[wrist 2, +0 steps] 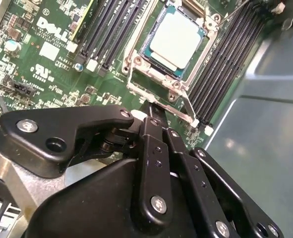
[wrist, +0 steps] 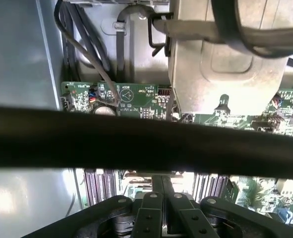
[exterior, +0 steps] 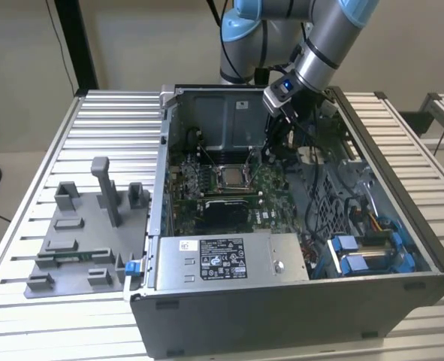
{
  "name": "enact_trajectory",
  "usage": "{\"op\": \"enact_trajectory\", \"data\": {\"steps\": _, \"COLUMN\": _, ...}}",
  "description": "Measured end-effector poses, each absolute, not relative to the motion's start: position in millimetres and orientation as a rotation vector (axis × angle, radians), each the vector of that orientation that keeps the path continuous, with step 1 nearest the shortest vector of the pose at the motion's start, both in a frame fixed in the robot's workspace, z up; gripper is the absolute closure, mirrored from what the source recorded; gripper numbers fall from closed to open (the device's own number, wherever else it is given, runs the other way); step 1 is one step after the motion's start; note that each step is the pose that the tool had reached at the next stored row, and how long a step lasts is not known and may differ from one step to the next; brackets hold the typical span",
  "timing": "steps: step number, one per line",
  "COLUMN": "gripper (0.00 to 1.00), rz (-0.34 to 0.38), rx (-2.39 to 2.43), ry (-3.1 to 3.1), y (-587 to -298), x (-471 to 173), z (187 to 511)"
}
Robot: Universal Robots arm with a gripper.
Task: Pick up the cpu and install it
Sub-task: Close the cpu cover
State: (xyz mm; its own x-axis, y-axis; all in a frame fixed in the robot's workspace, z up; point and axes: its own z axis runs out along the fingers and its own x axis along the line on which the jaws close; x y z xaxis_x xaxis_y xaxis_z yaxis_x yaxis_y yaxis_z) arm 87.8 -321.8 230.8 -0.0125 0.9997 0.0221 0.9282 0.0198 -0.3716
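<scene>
Starting at the exterior view's left, well apart from the end effector [exterior: 273, 147], a grey fixture tray [exterior: 71, 248] sat on the slatted worktop [exterior: 116, 120]. Nearer, the open computer case [exterior: 282, 308] held the green motherboard [exterior: 270, 180]. The cpu [wrist 2: 175, 40] lay flat in its metal-framed socket [wrist 2: 136, 62], near the end effector's tip but apart from it, with its pale top uncovered. The end effector hung inside the case with its fingers [wrist 2: 150, 148] closed together on nothing. I judged the chip light, stiff and thin, with a smooth metal lid that was likely slippery and an underside that was probably delicate. Opposite edges looked the safest place to take hold, squeezed gently and kept level rather than pressed from above.
</scene>
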Motion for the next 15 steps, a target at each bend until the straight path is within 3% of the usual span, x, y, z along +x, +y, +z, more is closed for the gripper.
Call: {"op": "enact_trajectory", "data": {"steps": 15, "gripper": 1.00, "rz": 0.375, "rx": -1.983, "ry": -2.017, "y": -321.8, "x": 75.3, "z": 230.8}}
